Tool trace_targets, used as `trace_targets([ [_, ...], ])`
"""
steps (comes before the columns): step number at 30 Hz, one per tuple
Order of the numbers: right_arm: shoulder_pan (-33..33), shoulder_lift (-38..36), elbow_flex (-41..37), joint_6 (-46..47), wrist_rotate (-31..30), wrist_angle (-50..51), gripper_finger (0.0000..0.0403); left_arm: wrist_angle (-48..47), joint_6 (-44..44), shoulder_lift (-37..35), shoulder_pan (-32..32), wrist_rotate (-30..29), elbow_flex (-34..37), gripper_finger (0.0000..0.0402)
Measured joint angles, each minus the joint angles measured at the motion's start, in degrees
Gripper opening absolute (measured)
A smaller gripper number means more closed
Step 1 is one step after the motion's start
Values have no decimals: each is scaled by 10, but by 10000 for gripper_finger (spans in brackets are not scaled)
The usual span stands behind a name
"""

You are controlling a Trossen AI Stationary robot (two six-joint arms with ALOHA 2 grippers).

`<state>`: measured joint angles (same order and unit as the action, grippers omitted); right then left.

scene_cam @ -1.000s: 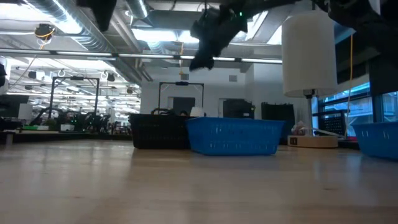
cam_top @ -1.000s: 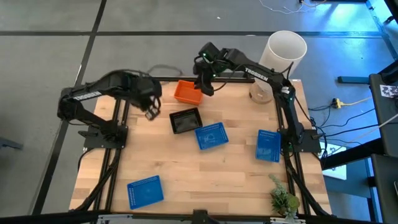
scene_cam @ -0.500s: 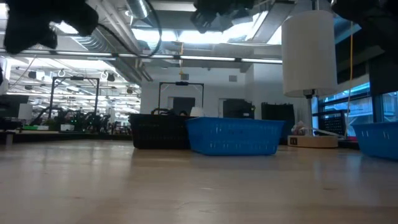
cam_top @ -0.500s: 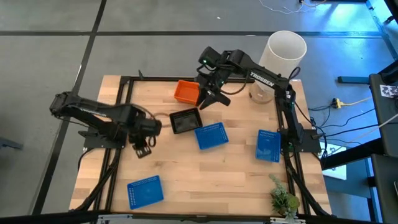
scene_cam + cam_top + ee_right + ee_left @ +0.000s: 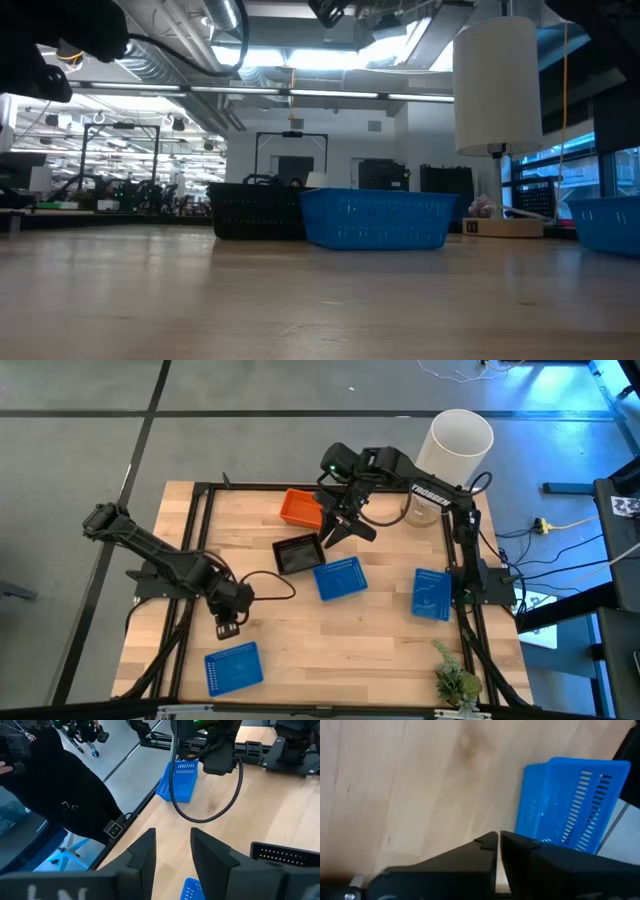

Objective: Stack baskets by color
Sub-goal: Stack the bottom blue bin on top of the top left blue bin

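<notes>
An orange basket (image 5: 301, 508) rests on the table near its far edge. A black basket (image 5: 298, 554) sits just in front of it. Three blue baskets lie flat on the wood: one at the middle (image 5: 339, 578), one at the right (image 5: 431, 593), one at the near left (image 5: 233, 666). My left gripper (image 5: 225, 628) is low over bare wood just beyond the near-left blue basket (image 5: 572, 802), pointing steeply down. Its fingers are shut on nothing (image 5: 498, 838). My right gripper (image 5: 341, 530) hangs open and high between the orange and black baskets, with nothing between its fingers (image 5: 172, 845).
A lamp with a tall white shade (image 5: 460, 445) stands at the table's far right corner on a round base (image 5: 420, 510). A small plant (image 5: 455, 682) sits at the near right corner. A black cable (image 5: 265, 585) trails from the left arm. Bare wood lies across the near middle.
My left gripper has swung from high near the black basket toward the table's near edge and gone down, tipping to point steeply down, ending just beyond the near-left blue basket. My right gripper has drawn away from the orange basket toward the black one and risen. No basket has moved.
</notes>
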<state>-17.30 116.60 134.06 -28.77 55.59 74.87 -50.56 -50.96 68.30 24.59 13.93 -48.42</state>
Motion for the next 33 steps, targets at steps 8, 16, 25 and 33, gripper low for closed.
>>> trace_targets([
  [8,0,0,0,35,0,7,120,1,-27,0,22,6,0,31],
  [16,0,0,0,10,0,12,120,3,-11,0,31,2,0,49],
  [25,3,-1,0,0,0,14,120,3,-69,0,33,-33,0,93],
  [33,3,-1,0,-3,0,29,120,101,-87,15,59,-59,-1,93],
])
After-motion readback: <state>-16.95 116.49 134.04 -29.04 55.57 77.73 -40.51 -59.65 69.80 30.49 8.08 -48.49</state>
